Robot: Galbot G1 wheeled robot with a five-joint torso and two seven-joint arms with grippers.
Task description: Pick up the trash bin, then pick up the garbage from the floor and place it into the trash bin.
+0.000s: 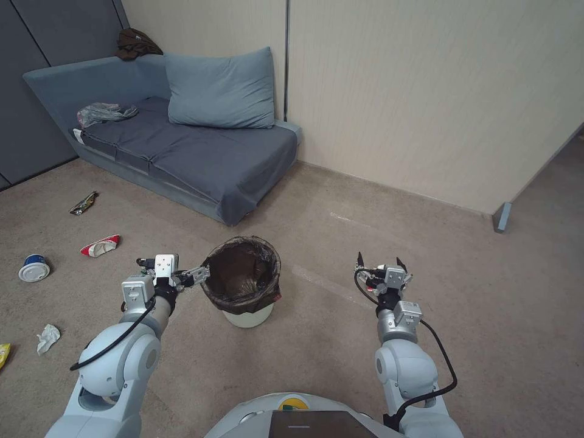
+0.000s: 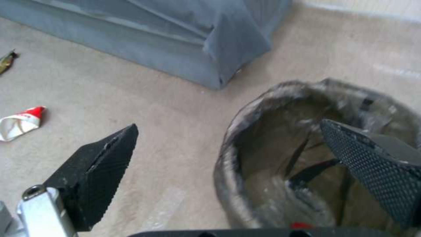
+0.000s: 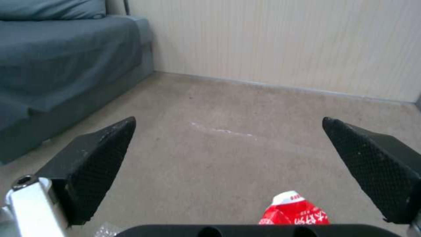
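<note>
The trash bin [image 1: 248, 316], white with a dark bag folded over its rim, stands upright on the carpet floor [image 1: 340, 243] in front of me. My left gripper [image 1: 201, 275] is open at the bin's left rim. In the left wrist view the left gripper [image 2: 229, 124] straddles the rim of the trash bin [image 2: 263, 98], one finger inside and one outside. My right gripper [image 1: 378, 263] hangs open to the bin's right; the right wrist view shows the right gripper [image 3: 229, 120] with a crushed red-white cup [image 3: 294, 210] on the carpet just below it. More garbage lies at the left: a red-white cup [image 1: 100, 246], a blue-white cup [image 1: 34, 267], crumpled paper [image 1: 47, 338] and a dark wrapper [image 1: 84, 203].
A blue-grey sofa [image 1: 201, 152] with a pillow [image 1: 222, 91] stands behind the bin, against a beige wall [image 1: 426, 91]. A yellow wrapper [image 1: 3, 354] lies at the far left edge. Pale tape strips [image 1: 350, 219] mark the carpet. Open carpet stretches to the right.
</note>
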